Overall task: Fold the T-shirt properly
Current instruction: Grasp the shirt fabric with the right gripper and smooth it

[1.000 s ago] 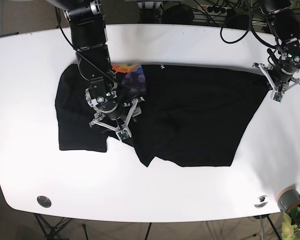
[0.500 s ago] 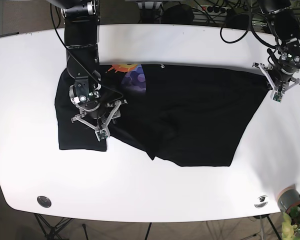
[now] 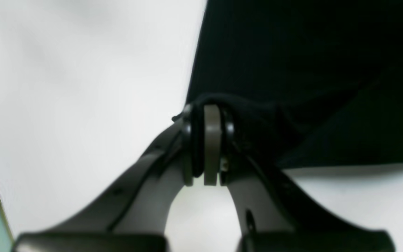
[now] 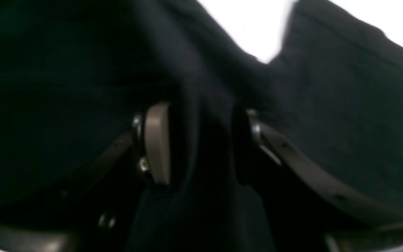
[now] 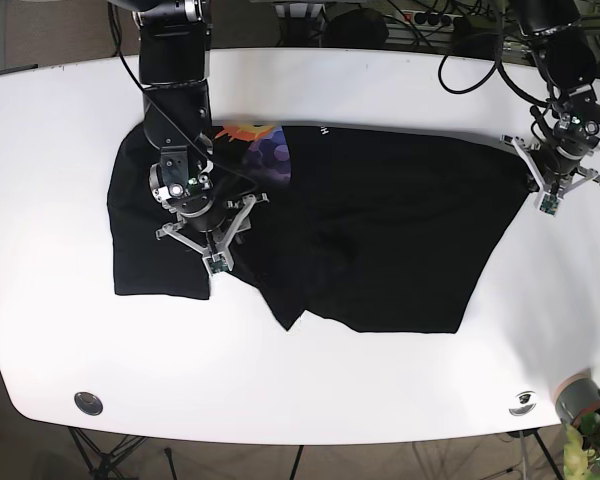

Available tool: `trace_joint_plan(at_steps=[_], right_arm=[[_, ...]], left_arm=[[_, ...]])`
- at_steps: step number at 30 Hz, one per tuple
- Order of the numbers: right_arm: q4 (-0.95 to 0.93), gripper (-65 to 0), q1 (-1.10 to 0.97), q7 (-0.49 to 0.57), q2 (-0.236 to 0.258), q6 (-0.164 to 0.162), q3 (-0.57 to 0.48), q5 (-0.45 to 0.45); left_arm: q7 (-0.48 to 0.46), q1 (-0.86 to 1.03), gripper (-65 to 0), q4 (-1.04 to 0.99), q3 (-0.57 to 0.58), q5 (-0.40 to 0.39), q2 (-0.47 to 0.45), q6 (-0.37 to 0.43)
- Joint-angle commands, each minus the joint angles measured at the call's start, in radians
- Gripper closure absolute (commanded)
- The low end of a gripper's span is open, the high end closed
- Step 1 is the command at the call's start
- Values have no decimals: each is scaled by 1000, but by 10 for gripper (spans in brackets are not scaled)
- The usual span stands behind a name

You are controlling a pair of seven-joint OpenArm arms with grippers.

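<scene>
- T-shirt [image 5: 380, 240]: small white lettering on the black fabric at its upper edge, just right of the orange and purple print [image 5: 260, 145]; too small to read in the base view.
- No other legible text, label, brand or number in any view.

Overhead base; close wrist views

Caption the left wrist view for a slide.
Left gripper shut on the black cotton T-shirt's edge above the white table.
</scene>
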Motion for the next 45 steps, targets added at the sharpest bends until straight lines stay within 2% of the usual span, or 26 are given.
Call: trace_joint_plan(at_steps=[1,6,9,12,16,22,25,27,29,32,35,41,45], right_arm=[[3,-224,21,22,4,-4,1,5],[-12,-8,27,22,3,-7,6,5],[-7,-29,27,22,6,-7,6,31],[17,-17,24,15,16,-7,12,108],[65,-17,28,-37,41,-6,77,208],[183,-17,62,-128,115,-6,90,320],[212,-17,111,-174,148,-4,92,387],[218,-17,136,-189,176,14,94,422],[217,-17,174,-194,221,51,97,455],[209,-17,226,-194,265,83,92,479],[204,-17,283,-197,287,95,92,479],[154,-19,418,-197,345,103,89,481],[102,-19,527,-200,353,148,89,470]], left_arm=[[-10,-4,0,15,-7,0,-19,5],[-10,-4,0,15,-7,0,-19,6],[-10,-7,0,16,-4,0,-19,6],[-10,-29,0,22,-1,0,-18,6],[-2,-76,0,25,41,0,-18,9],[-1,-182,0,71,125,0,-10,12],[1,-260,0,84,162,1,27,12],[21,-311,0,96,165,1,40,12],[56,-383,0,99,170,1,54,12],[64,-481,0,71,205,1,73,12],[65,-553,0,35,245,1,71,12],[65,-688,0,-22,251,1,74,14],[61,-774,0,-88,248,0,74,14]])
